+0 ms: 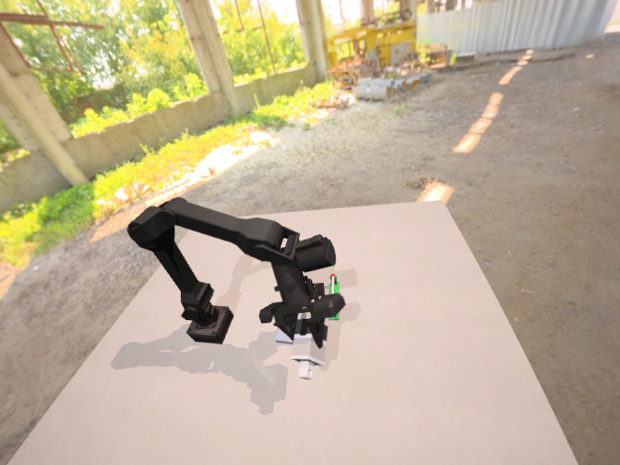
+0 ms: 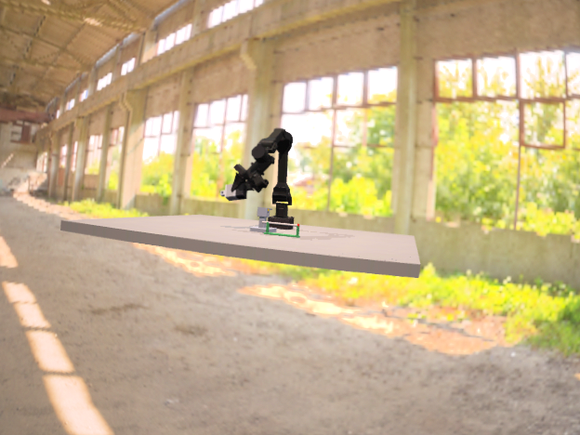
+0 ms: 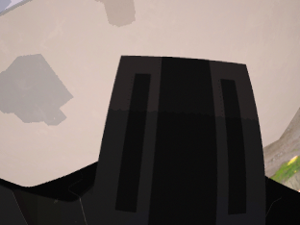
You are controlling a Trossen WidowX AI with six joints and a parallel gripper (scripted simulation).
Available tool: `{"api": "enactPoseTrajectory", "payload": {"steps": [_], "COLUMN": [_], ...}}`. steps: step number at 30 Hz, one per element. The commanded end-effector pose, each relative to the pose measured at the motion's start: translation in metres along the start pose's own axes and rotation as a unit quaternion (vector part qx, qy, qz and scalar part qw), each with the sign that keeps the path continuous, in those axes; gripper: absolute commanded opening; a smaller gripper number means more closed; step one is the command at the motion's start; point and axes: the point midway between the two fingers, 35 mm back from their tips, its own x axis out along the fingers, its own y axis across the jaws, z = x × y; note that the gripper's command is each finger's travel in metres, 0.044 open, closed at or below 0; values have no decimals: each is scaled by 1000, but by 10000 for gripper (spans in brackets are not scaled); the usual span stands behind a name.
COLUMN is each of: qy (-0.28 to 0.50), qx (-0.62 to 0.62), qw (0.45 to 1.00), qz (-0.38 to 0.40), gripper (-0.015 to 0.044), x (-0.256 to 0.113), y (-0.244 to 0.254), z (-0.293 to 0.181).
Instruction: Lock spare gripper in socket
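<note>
My gripper (image 1: 304, 334) (image 2: 240, 189) is shut on the spare gripper (image 1: 306, 348) (image 2: 229, 192) (image 3: 186, 144), a block with a black end and a pale body. It is held tilted above the table, its pale spigot (image 1: 305, 370) pointing away from my wrist. In the wrist view its black end fills the middle and hides what is beyond. The pale grey mount (image 1: 283, 337) (image 2: 262, 211) stands on the table, mostly hidden behind my gripper in the top view. The white lock pin (image 1: 333, 284) (image 2: 283, 224), with a red end, lies across the green rack (image 1: 336, 316) (image 2: 281, 234), outside the mount's socket.
The arm's dark base (image 1: 209, 331) (image 2: 281, 222) stands on the pale table (image 1: 425, 375) (image 2: 164, 229), close behind the mount in the exterior view. The green rack is beside the mount, on the side away from the arm's base in the top view.
</note>
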Motion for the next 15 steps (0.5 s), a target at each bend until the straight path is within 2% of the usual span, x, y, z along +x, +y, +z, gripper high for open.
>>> {"api": "enactPoseTrajectory", "payload": {"steps": [1,15], "qy": [-18,-92], "qx": [57,234], "qw": [998,967], "qz": [-14,-39], "gripper": [0,0], "x": [-9,-35], "y": [3,16], "z": [0,3]}}
